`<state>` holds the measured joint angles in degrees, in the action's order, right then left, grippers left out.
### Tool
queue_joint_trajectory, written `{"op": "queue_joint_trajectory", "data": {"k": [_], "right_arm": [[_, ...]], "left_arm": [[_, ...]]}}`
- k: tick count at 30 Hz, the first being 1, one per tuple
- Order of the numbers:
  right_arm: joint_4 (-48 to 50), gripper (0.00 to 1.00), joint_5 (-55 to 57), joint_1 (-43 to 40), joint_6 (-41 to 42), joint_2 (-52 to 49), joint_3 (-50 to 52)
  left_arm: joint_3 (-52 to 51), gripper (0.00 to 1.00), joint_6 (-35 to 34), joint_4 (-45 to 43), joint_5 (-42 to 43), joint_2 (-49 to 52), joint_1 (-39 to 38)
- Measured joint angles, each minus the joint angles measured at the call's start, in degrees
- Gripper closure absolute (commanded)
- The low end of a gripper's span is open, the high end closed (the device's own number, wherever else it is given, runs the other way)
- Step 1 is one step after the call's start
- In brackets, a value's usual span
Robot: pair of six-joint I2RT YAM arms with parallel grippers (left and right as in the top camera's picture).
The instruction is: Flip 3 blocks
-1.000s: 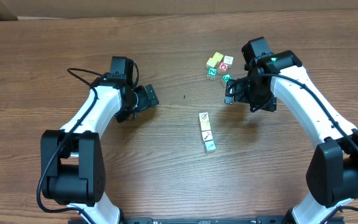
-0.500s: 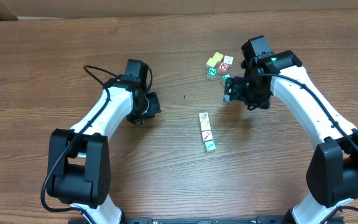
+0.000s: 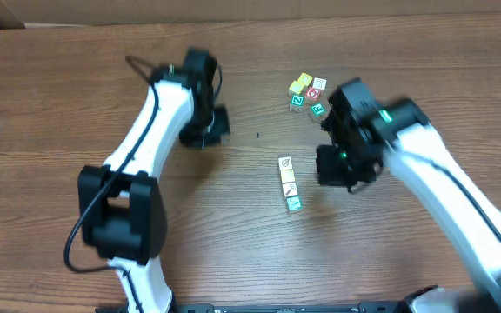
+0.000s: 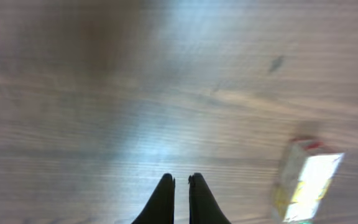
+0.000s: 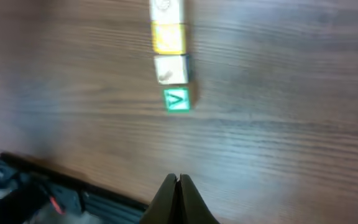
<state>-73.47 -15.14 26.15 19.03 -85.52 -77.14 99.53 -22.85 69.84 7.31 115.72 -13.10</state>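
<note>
The blocks lie in a short row at mid-table. In the right wrist view they run from a white one (image 5: 166, 6) through a yellow-tan one (image 5: 168, 37) and a white picture one (image 5: 171, 68) to a green letter one (image 5: 178, 99). From overhead the row (image 3: 290, 183) sits between both arms. My right gripper (image 3: 336, 165) hovers just right of it, blurred; its fingers (image 5: 179, 179) are shut on nothing. My left gripper (image 3: 218, 129) is up and left of the row, and its fingers (image 4: 181, 178) are shut and empty. A blurred block (image 4: 306, 180) shows at the right of the left wrist view.
A loose cluster of other cubes (image 3: 307, 94) lies at the back, above the right gripper, with a yellow one, a red-marked white one and green ones. A small dark speck (image 3: 257, 135) marks the wood. The table's near edge (image 5: 73, 186) shows in the right wrist view.
Both grippers went from open to shut with nothing in them. The left arm swung up and toward the back. The right arm moved down from the cluster to beside the row.
</note>
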Motion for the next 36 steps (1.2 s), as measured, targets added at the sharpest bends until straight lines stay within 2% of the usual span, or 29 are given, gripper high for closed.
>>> {"op": "queue_joint_trajectory", "data": {"k": [3,6,13,18,25,31,36], "right_arm": [[5.38,0.96,1.64,2.45,4.35,10.47,6.08],[10.73,0.96,2.12,4.87,9.01,14.08,12.92],[19.71,0.96,3.34,8.17,17.59,4.35,24.85],[22.45,0.96,3.34,8.17,20.85,0.76,25.20],[27.67,0.96,2.21,9.05,27.50,-3.39,25.75],[35.93,0.96,1.68,13.57,34.69,-4.13,28.50],[36.57,0.96,5.31,17.55,40.39,-4.13,30.82]], "left_arm": [[7.34,0.96,0.44,1.31,-0.02,4.52,-0.90],[8.85,0.96,0.61,-1.44,0.96,8.63,-3.06],[8.83,0.96,0.61,-9.46,4.22,13.53,-9.05],[8.85,0.96,0.57,-14.01,4.48,13.55,-11.80],[8.83,0.96,0.37,-16.02,4.48,13.62,-12.59],[8.79,0.96,0.37,-15.89,4.46,13.64,-12.81],[6.97,0.96,-0.46,-17.20,3.52,13.64,-13.66]]}}
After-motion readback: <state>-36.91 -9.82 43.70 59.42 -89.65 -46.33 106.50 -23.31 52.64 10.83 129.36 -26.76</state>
